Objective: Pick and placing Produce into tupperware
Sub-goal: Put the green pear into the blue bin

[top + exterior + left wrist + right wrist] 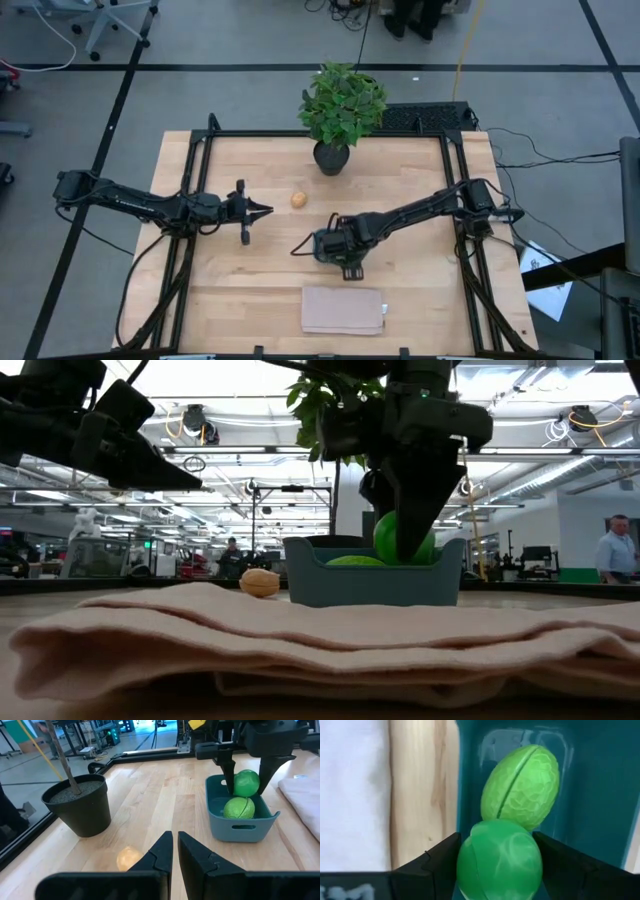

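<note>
My right gripper hangs over the teal tupperware and is shut on the bright green ball. The yellow-green oblong fruit lies in the tupperware, just below the ball. The tan-orange egg-like piece rests on the bare table, to the left of the tupperware. My left gripper is shut and hovers a short way left of the egg-like piece, pointing toward it. In the high view my right gripper hides the tupperware. My right gripper pinches the green ball between its two fingers, one on each side of its widest part. The fingers come from above, pointing down. The ball sits at rim height inside the tupperware, over the oblong fruit; whether the two touch I cannot tell.
A potted leafy plant stands at the table's far edge, its black pot beyond the egg-like piece. A folded beige cloth lies at the near edge, close to the tupperware. Bare wood lies between my left gripper and the tupperware.
</note>
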`<state>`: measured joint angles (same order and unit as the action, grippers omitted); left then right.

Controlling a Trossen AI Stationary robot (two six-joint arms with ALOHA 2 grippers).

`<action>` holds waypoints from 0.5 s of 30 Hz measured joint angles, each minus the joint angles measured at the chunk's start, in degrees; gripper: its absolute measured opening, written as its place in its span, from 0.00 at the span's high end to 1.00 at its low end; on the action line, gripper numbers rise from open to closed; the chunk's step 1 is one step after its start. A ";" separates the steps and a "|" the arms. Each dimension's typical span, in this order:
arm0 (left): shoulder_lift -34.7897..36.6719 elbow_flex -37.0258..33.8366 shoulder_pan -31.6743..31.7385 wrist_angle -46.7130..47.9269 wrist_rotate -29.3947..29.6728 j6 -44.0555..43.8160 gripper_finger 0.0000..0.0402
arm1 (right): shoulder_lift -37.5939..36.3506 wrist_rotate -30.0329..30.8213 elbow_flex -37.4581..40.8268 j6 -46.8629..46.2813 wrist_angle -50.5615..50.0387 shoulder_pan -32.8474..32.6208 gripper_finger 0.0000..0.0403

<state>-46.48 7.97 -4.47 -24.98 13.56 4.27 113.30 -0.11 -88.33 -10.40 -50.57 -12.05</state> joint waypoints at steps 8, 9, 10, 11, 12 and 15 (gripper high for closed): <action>-0.02 0.00 0.00 1.21 0.00 0.00 0.92 | 0.00 -0.18 0.00 1.63 -0.48 0.94 0.44; -0.02 0.00 0.00 1.29 -0.02 0.00 0.92 | 0.00 -0.19 0.00 2.30 -0.52 0.94 0.44; -0.01 0.00 -0.01 1.30 -0.02 0.00 0.92 | 0.00 -0.18 0.00 2.81 -0.49 0.94 0.44; -0.02 0.00 0.00 1.28 -0.02 -0.02 0.92 | 0.00 -0.20 0.00 3.22 -0.43 0.94 0.44; -0.01 0.00 0.00 1.29 -0.01 -0.01 0.92 | 0.00 -0.23 0.00 3.82 -0.44 0.94 0.44; -0.01 0.00 0.00 1.29 -0.02 -0.02 0.92 | 0.00 -0.21 0.00 6.32 -0.63 0.93 0.44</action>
<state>-46.49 7.97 -4.47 -23.69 13.54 4.25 113.30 -0.32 -88.33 -4.09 -51.20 -11.12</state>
